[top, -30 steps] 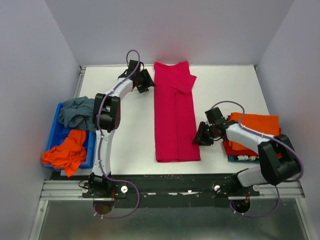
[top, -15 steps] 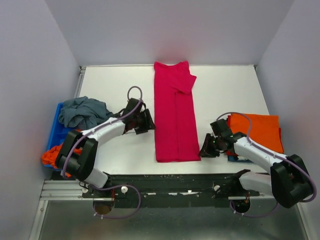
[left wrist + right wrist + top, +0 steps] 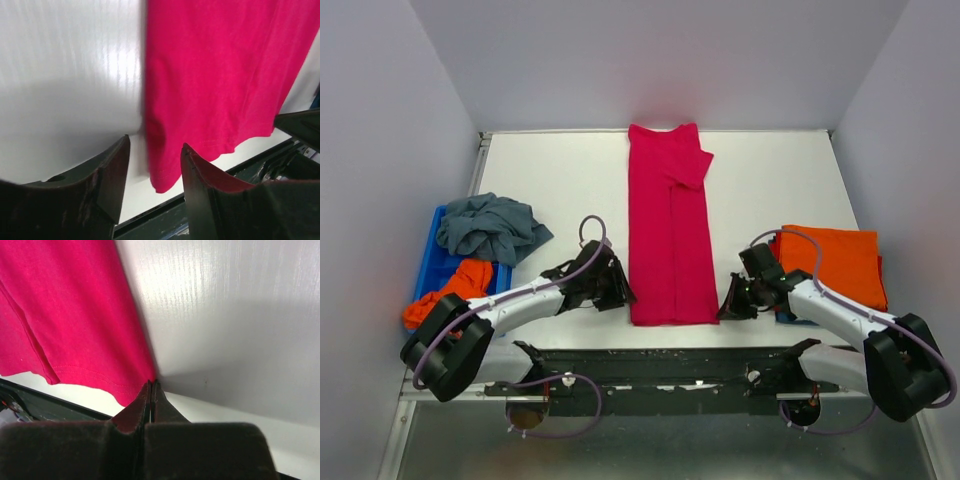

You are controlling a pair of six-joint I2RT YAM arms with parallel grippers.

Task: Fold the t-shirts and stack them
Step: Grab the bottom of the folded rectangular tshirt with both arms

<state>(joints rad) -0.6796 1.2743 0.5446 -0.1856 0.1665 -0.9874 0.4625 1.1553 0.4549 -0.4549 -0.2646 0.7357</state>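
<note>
Two left fingers (image 3: pixel 100 185) apart astride near corner of red t-shirt (image 3: pixel 215 75); right fingers (image 3: pixel 130 420) clenched, seemingly at its edge.

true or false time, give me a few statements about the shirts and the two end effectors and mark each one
1. The pink shirt lies as a long strip down the middle of the table. True.
2. The left end effector is shut. False: it is open, its fingers apart on either side of the pink shirt's near left edge.
3. The right end effector has its fingers closed together at the pink shirt's near right corner. True.
4. The grey shirt sits on the right side of the table. False: it is on the left, heaped in the blue bin.
5. The folded orange shirt lies on the right side. True.
</note>
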